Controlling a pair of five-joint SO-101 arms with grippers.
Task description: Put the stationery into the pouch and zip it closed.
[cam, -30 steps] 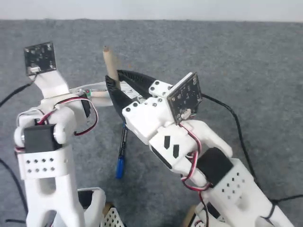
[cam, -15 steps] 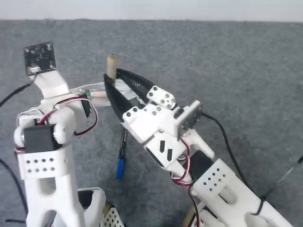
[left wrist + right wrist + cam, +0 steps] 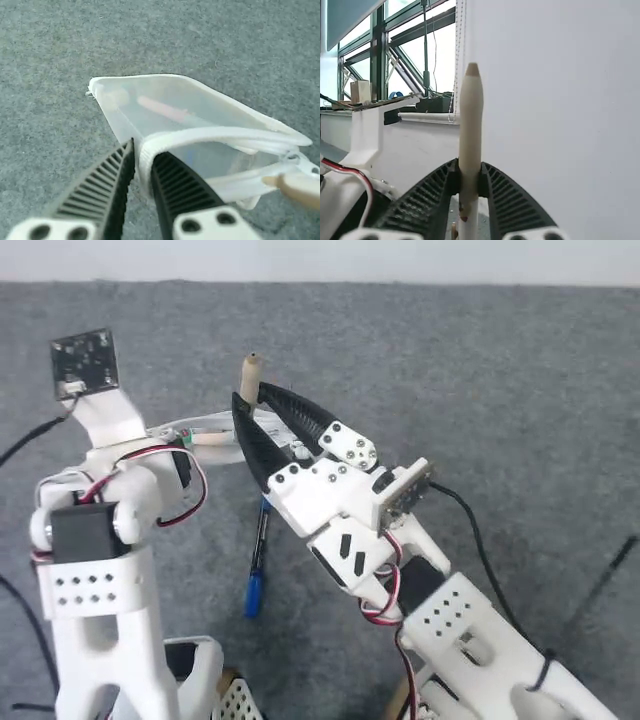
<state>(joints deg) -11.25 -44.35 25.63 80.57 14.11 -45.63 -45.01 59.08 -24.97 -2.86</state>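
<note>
Right jaws, ribbed and black, are pinched shut around the lower shaft of a pale, unpainted wooden pencil (image 3: pixel 470 115). This smooth round stick stands nearly upright out of them, its tapered end pointing up and away and a short stub hanging below the grip. Left jaws, of the same ribbed black plastic, sit low just beside them, closed on the thick white zip rim of a translucent, soft plastic pouch (image 3: pixel 200 115) and holding its mouth agape. The pencil's lower end shows right at the far corner of that mouth, by what looks like the zip slider, and outside the rim as far as I can tell. So the opening lies below the right jaws and toward the left ones, while the pencil's long axis runs almost vertical. My judgement is that it must be tipped or lowered end-first along the pouch's length to go in. Something slim and reddish already lies inside the pouch. Farther below both jaws, a slim dark pen with a blue cap (image 3: pixel 256 570) lies flat on the grey, felt-like worktop (image 3: pixel 520 370), between the two arms.
</note>
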